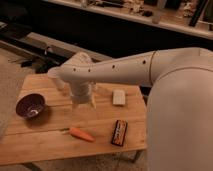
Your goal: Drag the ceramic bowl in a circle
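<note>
Gripper [83, 103] hangs over the table [55, 145], fingers apart and empty, well apart from the bowl [31, 105]. Best to hook one finger inside its rim, then drag slowly.

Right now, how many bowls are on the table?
1: the ceramic bowl at the left edge of the table. The gripper hangs right of it; the arm may hide another.

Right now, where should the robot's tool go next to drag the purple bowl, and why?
Probably across and down toward the ceramic bowl. The tool hangs open above the middle of the table, apart from the bowl, which sits untouched near the picture's left side.
</note>
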